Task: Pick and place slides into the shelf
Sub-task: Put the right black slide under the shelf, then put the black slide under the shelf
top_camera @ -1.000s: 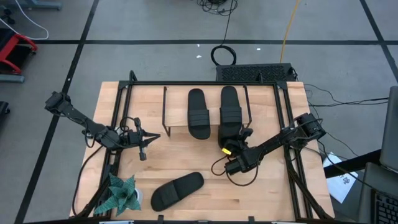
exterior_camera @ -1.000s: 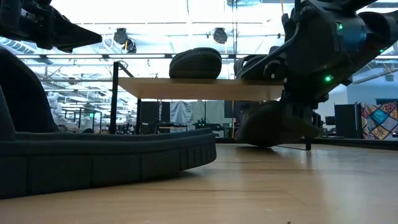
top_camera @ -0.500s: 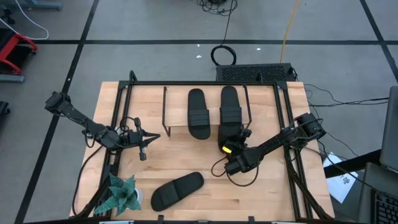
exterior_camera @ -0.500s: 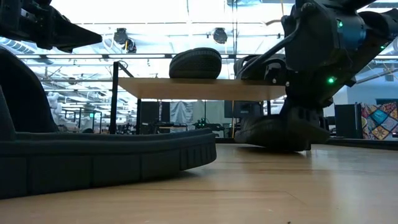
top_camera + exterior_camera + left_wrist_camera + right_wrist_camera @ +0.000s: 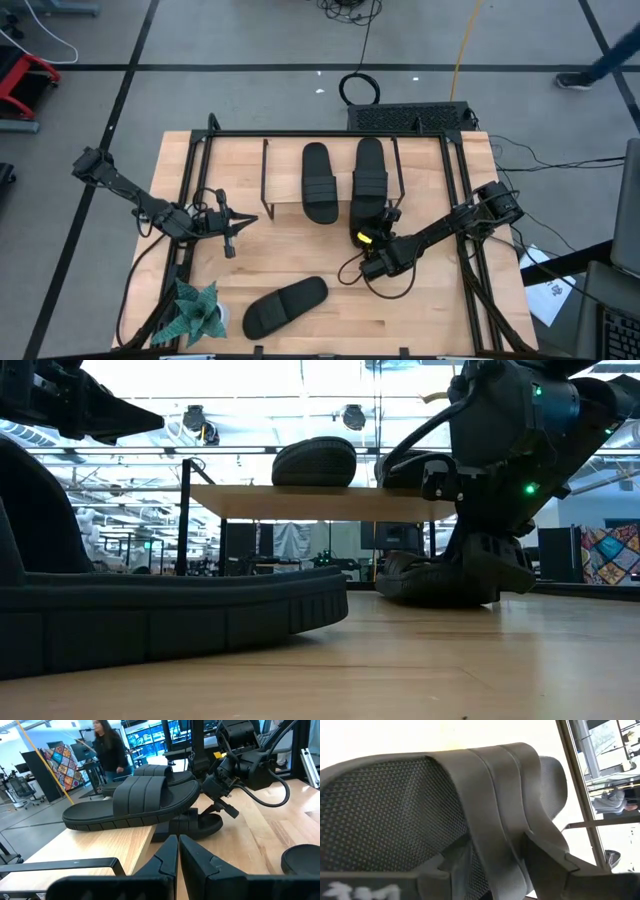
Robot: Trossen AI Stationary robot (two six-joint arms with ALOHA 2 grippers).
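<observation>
Two black slides point(image 5: 320, 183) point(image 5: 371, 170) lie on the plank top of the shelf point(image 5: 285, 185). A third slide point(image 5: 435, 580) lies on the table under the shelf's right half, its sole on the wood. My right gripper point(image 5: 372, 232) is open at this slide's near end, one finger on each side of the strap point(image 5: 485, 785). A fourth slide point(image 5: 285, 305) lies flat near the table's front edge. My left gripper point(image 5: 243, 220) hangs shut above the table, left of the shelf, holding nothing. My right gripper comes at the third slide's strap edge point(image 5: 495, 855) slanting down from the table's near right, with one finger inside the strap and one outside. I cannot tell whether either finger touches it. The slide lies flat on the table under the shelf.
A small green plant point(image 5: 195, 312) stands at the near left corner. Black frame rails point(image 5: 460, 190) run along the table's sides and far edge. Bare wood lies between the shelf and the fourth slide. In the left wrist view a person point(image 5: 107, 747) walks in the room behind.
The third slide was tilted and held off the table under the shelf's right half. It has come down and now lies flat on the wood. My right gripper has lowered a little with it.
</observation>
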